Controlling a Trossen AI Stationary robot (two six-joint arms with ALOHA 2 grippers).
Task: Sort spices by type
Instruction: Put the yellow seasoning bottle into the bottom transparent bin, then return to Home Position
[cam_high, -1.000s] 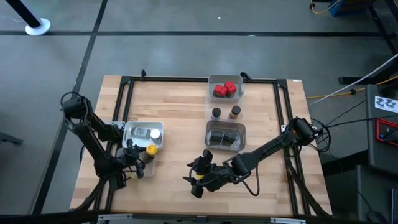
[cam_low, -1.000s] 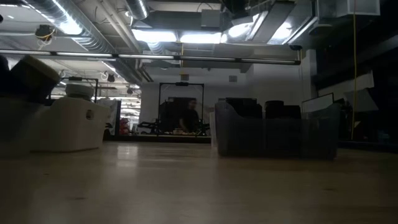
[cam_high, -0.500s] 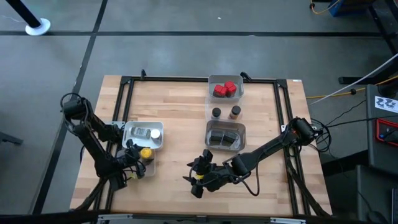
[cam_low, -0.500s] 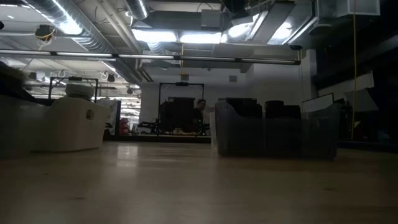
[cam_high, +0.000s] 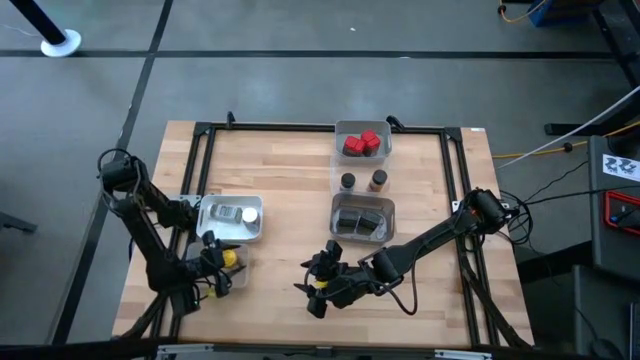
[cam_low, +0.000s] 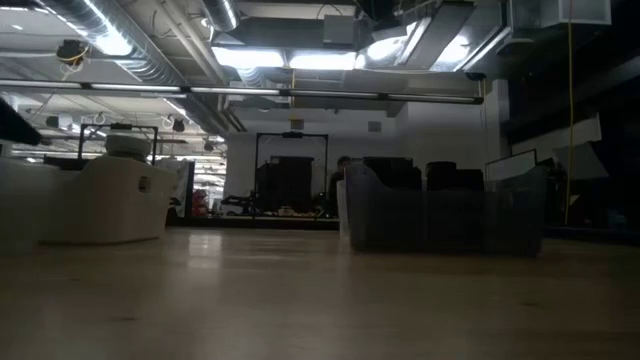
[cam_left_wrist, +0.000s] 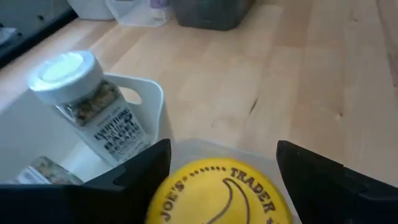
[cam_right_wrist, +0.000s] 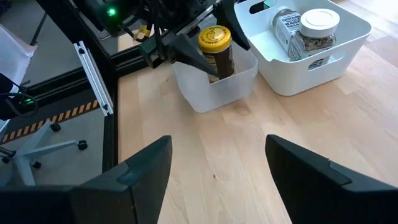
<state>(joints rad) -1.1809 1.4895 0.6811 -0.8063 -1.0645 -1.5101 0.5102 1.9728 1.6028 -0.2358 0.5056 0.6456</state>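
Nearly sorted: left gripper (cam_right_wrist: 198, 55) releasing yellow jar (cam_high: 229, 258) in clear tub (cam_right_wrist: 217, 87) at table's 8 o'clock; right gripper (cam_high: 318, 285) spread, idle at 6.

Words I can read near my left pincer

Between my own left fingers (cam_left_wrist: 143, 171) I see the yellow lid (cam_left_wrist: 217, 193) of the jar, printed in dark letters "JOE'S" and "TRADER" around a curved mark. Just beside that lid, in the white bin (cam_left_wrist: 146, 93), a white-capped jar (cam_left_wrist: 87, 99) leans with a label that reads "EVERYTHING"; its smaller lines are too blurred for me to make out. From my right wrist, the labels on the jars in that same bin are too small to read.
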